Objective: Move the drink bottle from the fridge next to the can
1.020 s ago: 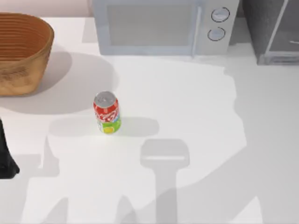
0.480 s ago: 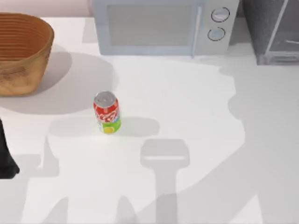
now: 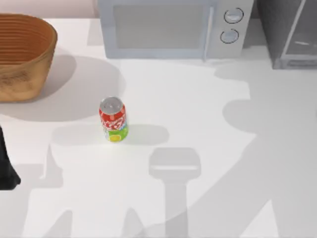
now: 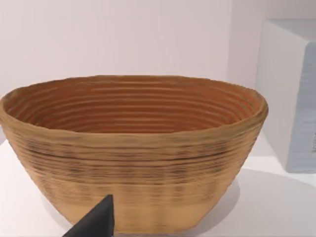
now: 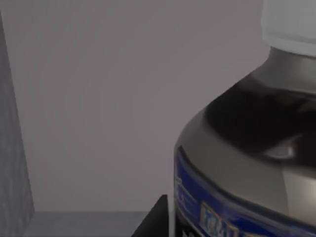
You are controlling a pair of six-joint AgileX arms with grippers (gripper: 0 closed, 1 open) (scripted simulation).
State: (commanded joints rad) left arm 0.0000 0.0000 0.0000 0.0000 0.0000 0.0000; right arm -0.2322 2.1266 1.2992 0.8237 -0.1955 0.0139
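Can [image 3: 113, 119] upright on table [image 3: 198, 114], left of centre, in front of microwave [image 3: 171, 27]. Basket [image 3: 22, 54] at far-left of table. Fridge [image 3: 287, 32] at far-right corner, beside microwave. Left arm [image 3: 6, 163] parked at left table edge; left gripper fingertip [image 4: 96, 222] dark, near basket wall; finger state cannot be determined. Bottle [image 5: 247, 163] close in right wrist view: white cap, dark shoulder, blue-edged label, against grey interior wall. Right gripper fingertip [image 5: 153, 219] just beside bottle; grip state cannot be determined.

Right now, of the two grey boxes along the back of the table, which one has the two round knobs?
The microwave, the paler box behind the can; the darker fridge at the right corner has none.
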